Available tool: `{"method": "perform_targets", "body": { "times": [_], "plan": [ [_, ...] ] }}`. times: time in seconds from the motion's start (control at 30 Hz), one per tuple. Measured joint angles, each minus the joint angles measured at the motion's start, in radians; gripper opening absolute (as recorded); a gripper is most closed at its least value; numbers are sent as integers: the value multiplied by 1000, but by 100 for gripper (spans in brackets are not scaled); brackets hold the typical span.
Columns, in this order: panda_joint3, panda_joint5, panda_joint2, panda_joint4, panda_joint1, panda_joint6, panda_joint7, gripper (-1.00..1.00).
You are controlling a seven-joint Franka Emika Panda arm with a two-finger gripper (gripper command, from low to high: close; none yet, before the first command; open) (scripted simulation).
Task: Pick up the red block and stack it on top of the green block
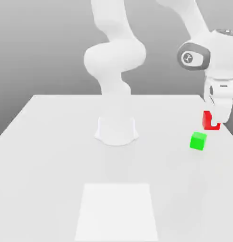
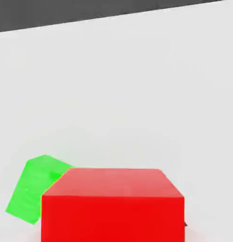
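Red and glossy, the red block (image 1: pixel 210 120) hangs above the surface (image 1: pixel 52 142) in the exterior view, clenched in the hand (image 1: pixel 218 120), whose white fingers cover part of its side on the exterior view's right. This block is a plain-faced cube with no long axis; it sits upright in the grip, its faces roughly square to the surface. Just below it and slightly toward the exterior view's left lies the green block (image 1: pixel 198 141), also a plain cube of similar size, resting flat on the surface with one corner turned a little toward the camera. The two blocks are near each other but apart. Both sit close to the surface's edge on the exterior view's right, with wide bare room toward the arm's base (image 1: pixel 116 130) at centre. A paler rectangular patch (image 1: pixel 116 210) marks the near part of the matte, pale grey surface. The arm (image 1: pixel 113 56) is smooth and white with rounded links.

Seen from the hand view, the red block (image 2: pixel 112 204) looms close, showing its top face and one flat side, edges straight and sharp. Behind and beside it the green block (image 2: pixel 33 191) rests on the surface (image 2: pixel 137 94), turned at an angle to the red one and partly hidden by it. Beyond, the surface runs bare to its far edge, against a dark background.
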Motion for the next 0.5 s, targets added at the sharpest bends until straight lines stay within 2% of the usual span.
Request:
{"method": "perform_targets", "body": {
  "times": [0.17, 0.5],
  "plan": [
    [74, -117, 51, -20, -52, 42, 54, -100],
    [156, -436, 205, -20, -229, 120, 271, -100]
  ]
}}
